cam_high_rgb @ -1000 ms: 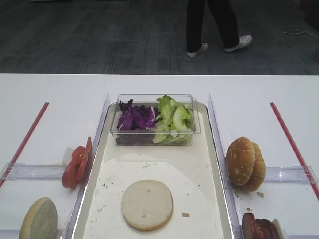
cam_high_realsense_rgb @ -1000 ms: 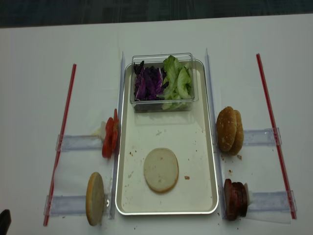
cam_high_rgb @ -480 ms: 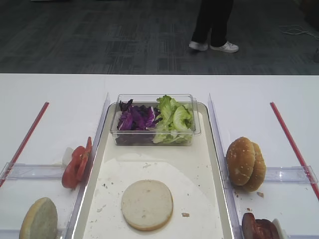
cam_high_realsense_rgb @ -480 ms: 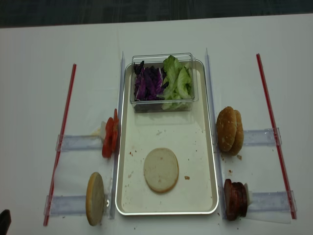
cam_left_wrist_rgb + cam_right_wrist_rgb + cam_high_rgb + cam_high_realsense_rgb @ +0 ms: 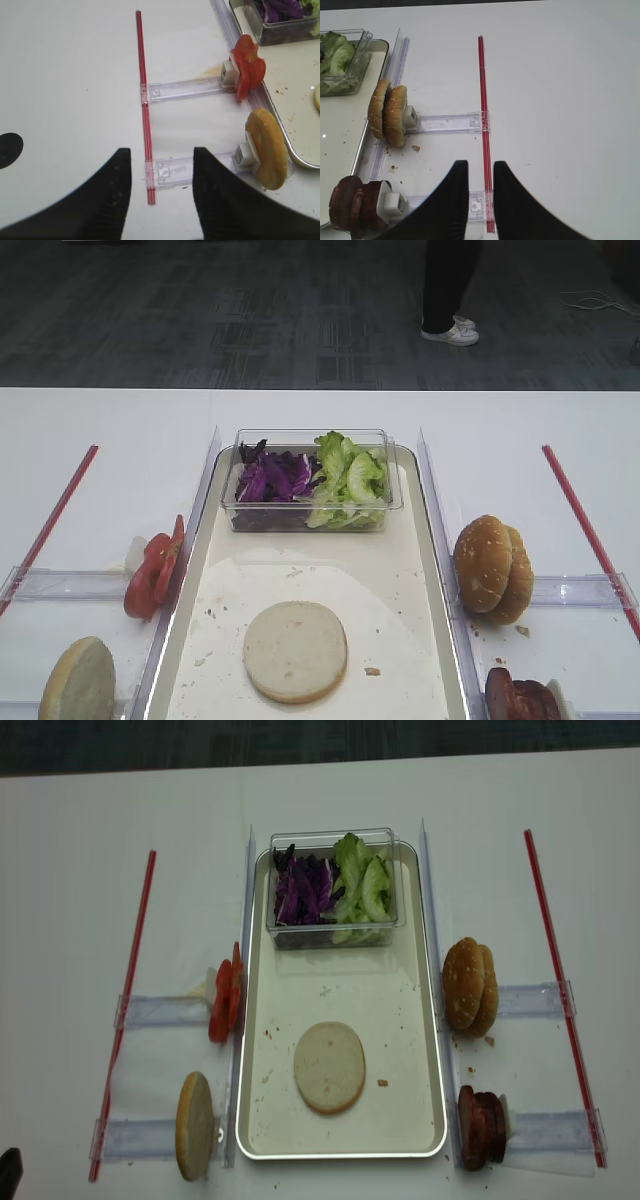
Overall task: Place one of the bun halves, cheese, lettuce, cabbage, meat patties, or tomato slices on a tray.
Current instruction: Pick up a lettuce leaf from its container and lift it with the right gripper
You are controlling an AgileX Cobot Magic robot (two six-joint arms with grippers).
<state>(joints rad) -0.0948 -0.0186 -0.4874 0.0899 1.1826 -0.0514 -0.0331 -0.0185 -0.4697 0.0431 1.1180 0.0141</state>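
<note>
A white table (image 5: 80,870) stands before a dark carpeted floor, and the long metal tray (image 5: 428,1050) lies down its middle, silver rim raised around a cream, crumb-speckled floor. One pale, flat-faced bun half (image 5: 329,1067) already lies near the tray's near edge. At the far edge, a clear tub (image 5: 333,838) keeps ruffled green lettuce (image 5: 362,885) beside shredded purple cabbage (image 5: 301,890). Off the tray's right edge, clear holders prop sesame bun halves (image 5: 469,985) and dark meat patties (image 5: 480,1126) on edge, probably for easy pinching; tomato slices (image 5: 224,1001) stand likewise at the left edge. The right gripper (image 5: 480,172) hovers nearly closed and empty; the left gripper (image 5: 161,160) hangs agape, empty.
</note>
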